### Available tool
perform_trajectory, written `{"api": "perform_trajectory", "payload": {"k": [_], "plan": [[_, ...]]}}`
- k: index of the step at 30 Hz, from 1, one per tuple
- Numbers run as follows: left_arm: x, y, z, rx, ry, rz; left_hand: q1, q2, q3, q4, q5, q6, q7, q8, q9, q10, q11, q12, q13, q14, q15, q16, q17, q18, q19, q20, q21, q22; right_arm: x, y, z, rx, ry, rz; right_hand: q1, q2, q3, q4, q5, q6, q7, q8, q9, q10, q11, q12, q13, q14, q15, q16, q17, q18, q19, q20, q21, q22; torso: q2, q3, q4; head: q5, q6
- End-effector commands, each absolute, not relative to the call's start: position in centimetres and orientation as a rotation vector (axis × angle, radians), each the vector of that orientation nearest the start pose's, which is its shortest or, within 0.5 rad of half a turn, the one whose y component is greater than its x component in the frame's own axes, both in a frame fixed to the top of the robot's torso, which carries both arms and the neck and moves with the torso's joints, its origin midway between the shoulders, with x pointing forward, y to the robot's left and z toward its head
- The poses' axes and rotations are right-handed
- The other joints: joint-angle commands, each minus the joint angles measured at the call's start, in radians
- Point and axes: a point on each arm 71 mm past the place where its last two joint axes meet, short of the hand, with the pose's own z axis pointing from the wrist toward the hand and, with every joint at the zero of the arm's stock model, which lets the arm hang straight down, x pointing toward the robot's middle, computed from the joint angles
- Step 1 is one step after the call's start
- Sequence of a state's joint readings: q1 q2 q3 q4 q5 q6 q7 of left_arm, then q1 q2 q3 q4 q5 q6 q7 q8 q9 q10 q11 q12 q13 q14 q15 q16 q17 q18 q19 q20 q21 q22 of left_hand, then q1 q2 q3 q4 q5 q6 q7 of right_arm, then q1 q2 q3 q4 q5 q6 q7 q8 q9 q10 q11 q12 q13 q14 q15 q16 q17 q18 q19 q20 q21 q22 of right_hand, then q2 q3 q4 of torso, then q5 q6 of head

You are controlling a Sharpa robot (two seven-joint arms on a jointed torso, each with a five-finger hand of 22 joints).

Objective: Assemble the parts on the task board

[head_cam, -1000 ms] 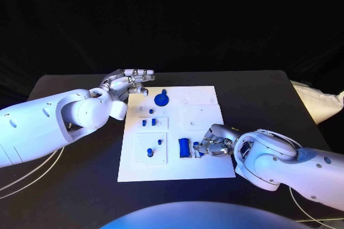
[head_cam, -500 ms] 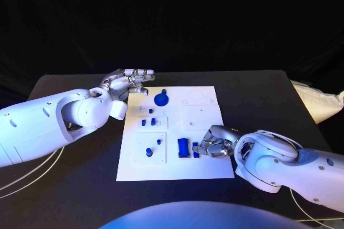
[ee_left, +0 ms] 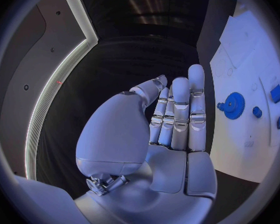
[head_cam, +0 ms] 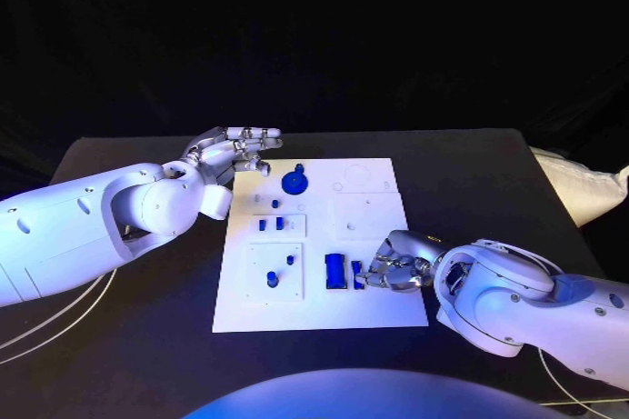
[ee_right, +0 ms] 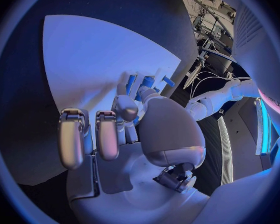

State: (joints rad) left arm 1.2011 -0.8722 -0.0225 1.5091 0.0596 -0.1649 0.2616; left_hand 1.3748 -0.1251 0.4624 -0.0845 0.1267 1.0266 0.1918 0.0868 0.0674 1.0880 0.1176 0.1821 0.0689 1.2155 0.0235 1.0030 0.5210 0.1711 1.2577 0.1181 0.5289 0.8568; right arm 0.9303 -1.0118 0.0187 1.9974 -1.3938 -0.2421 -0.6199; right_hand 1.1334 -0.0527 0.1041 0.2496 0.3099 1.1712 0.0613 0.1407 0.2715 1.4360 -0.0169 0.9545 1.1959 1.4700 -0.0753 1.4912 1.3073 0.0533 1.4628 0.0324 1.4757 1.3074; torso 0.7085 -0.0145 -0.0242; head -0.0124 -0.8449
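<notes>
The white task board (head_cam: 374, 296) lies in the middle of the table. At its front, a blue block (head_cam: 335, 271) stands with a slim blue part (head_cam: 356, 274) right beside it. My right hand (head_cam: 396, 268) is beside that slim part, and the right wrist view shows the slim blue part (ee_right: 135, 82) just beyond the fingertips of the right hand (ee_right: 124, 129). A blue gear (head_cam: 295, 181) sits at the board's far end, with small blue pegs (head_cam: 272, 224) nearer. My left hand (head_cam: 239, 151) hovers off the board's far left corner, holding nothing. The left hand (ee_left: 174, 129) has its fingers straight, near the blue gear (ee_left: 233, 105).
More small blue pegs (head_cam: 274, 278) stand in the board's front left panel. Black table (head_cam: 485, 178) surrounds the board. A white cloth-like thing (head_cam: 584, 184) lies at the table's right edge. White cables (head_cam: 53, 319) run along the front left.
My right hand has shifted slightly toward the table's front, still at the slim blue part beside the block. The left hand has stayed put.
</notes>
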Motion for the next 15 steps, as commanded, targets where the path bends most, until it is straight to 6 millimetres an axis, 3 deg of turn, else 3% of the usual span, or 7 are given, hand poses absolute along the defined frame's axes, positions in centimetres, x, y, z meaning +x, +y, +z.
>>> {"api": "perform_trajectory", "payload": {"k": [1,3,6,11,15], "plan": [[49.1,21.8,-18.0,-1.214,1.560,-1.626,0.001,0.009,-0.006,-0.002,-0.002,0.002,0.000,0.005,0.001,-0.008,0.000,0.003,0.000,-0.009,-0.001,0.004,-0.002,0.011,-0.007,-0.003,-0.004,-0.001,34.7,-17.2,-24.4,0.100,2.124,0.542,0.044,-0.001,-0.010,-0.027,-0.069,0.004,0.000,-0.006,0.002,0.001,0.000,-0.007,-0.002,0.079,-0.006,0.003,0.153,-0.013,0.021,-0.003,0.002,0.092,0.000,-0.0004,0.0001,-0.001,0.002],[49.1,21.7,-18.0,-1.214,1.561,-1.627,0.001,0.009,-0.006,-0.002,-0.002,0.002,0.000,0.005,0.001,-0.008,0.000,0.003,0.000,-0.009,-0.001,0.004,-0.002,0.011,-0.007,-0.003,-0.004,-0.001,34.8,-17.2,-24.4,0.100,2.125,0.542,0.068,0.003,-0.011,-0.043,-0.113,0.003,0.000,-0.007,0.003,0.000,0.001,-0.009,-0.003,0.078,-0.006,0.002,0.152,-0.013,0.020,-0.003,0.002,0.092,0.000,-0.0008,0.0007,-0.002,0.003],[49.1,21.7,-18.0,-1.213,1.562,-1.629,0.001,0.009,-0.006,-0.002,-0.002,0.002,0.000,0.005,0.001,-0.008,0.000,0.003,0.000,-0.009,-0.001,0.004,-0.002,0.011,-0.007,-0.003,-0.004,-0.001,35.1,-17.3,-24.5,0.129,2.101,0.545,0.084,0.007,-0.012,-0.054,-0.121,0.000,0.002,-0.010,0.002,-0.003,0.001,-0.014,-0.005,0.076,-0.005,-0.005,0.143,-0.012,0.018,-0.002,0.000,0.088,0.000,-0.0011,0.0009,-0.002,0.005],[49.1,21.8,-18.1,-1.212,1.558,-1.627,-0.001,0.009,-0.007,-0.001,-0.002,0.003,0.000,0.005,0.001,-0.009,0.000,0.004,0.000,-0.010,-0.001,0.005,-0.002,0.010,-0.007,-0.003,-0.004,-0.001,35.8,-18.1,-23.9,0.264,2.024,0.620,0.083,-0.007,-0.033,-0.052,-0.062,-0.035,0.017,-0.031,-0.006,-0.020,0.013,-0.031,-0.011,0.070,0.003,-0.027,0.113,-0.008,0.008,0.003,-0.011,0.071,-0.002,-0.0008,-0.0010,-0.002,0.010],[49.2,21.9,-18.4,-1.219,1.544,-1.620,-0.009,0.010,-0.012,0.004,-0.003,0.004,-0.002,0.007,0.001,-0.010,0.000,0.008,0.000,-0.013,0.000,0.005,-0.004,0.010,-0.009,-0.002,-0.006,-0.002,37.2,-18.9,-22.9,0.419,1.961,0.777,0.098,-0.010,-0.048,-0.053,-0.015,-0.061,0.029,-0.049,-0.013,-0.054,0.024,-0.106,-0.051,0.060,0.013,-0.060,0.071,0.000,-0.013,0.011,-0.034,0.034,-0.010,-0.0038,-0.0019,-0.007,0.019]]}}
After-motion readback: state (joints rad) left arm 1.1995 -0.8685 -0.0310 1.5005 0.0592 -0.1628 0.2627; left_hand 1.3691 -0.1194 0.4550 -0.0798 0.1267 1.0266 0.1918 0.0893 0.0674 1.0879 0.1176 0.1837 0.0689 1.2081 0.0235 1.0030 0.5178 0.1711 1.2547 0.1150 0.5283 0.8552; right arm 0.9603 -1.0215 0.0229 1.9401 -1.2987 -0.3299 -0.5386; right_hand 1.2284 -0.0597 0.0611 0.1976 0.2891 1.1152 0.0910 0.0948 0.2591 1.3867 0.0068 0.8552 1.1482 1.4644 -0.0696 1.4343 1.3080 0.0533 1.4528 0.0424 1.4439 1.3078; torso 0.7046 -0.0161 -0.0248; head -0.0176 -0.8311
